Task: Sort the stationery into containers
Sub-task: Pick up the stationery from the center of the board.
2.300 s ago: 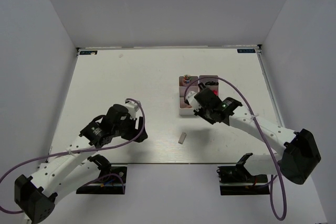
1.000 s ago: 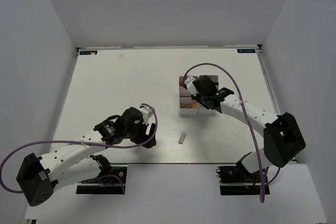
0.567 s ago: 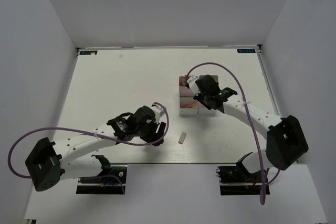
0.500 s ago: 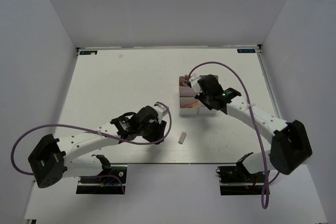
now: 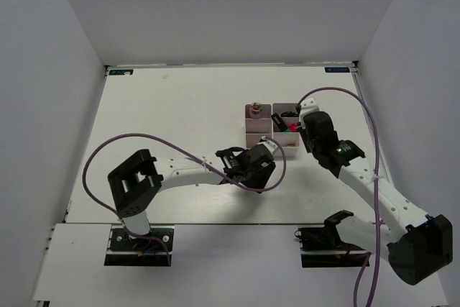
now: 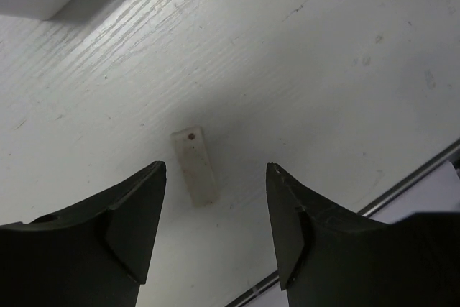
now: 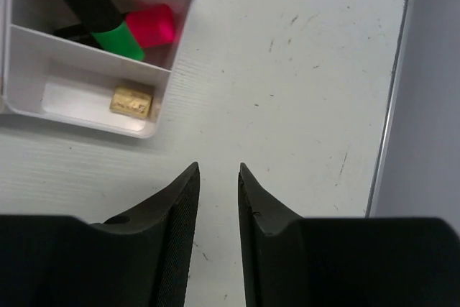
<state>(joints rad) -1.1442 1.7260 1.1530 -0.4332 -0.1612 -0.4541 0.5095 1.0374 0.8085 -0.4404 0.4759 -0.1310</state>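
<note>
Left gripper (image 5: 253, 167), seen from overhead, hangs low over the table (image 5: 165, 127) at about 7 o'clock from the block of bins (image 5: 257, 136), and its wrist hides whatever lies beneath. The right gripper (image 5: 305, 124) sits at 3 o'clock of the bins, whose compartments I count as six, two by three. On the left wrist camera I see the left gripper's jaws spread wide and empty, with one cream stick (image 6: 194, 167) lying flat on the table between them, touching neither finger and running from 11 o'clock to 5 o'clock. I judge it light, stiff and thin, likely to skid on the painted wood, so I would pinch it across its narrow width at mid-length. On the right wrist camera the jaws are parted by only a slit and hold nothing. Up at 10 o'clock one tan eraser block (image 7: 132, 101) lies in the nearest compartment, and the next holds two that I can count, a black-green marker (image 7: 97, 12) and a pink-tipped marker (image 7: 152, 25).
</note>
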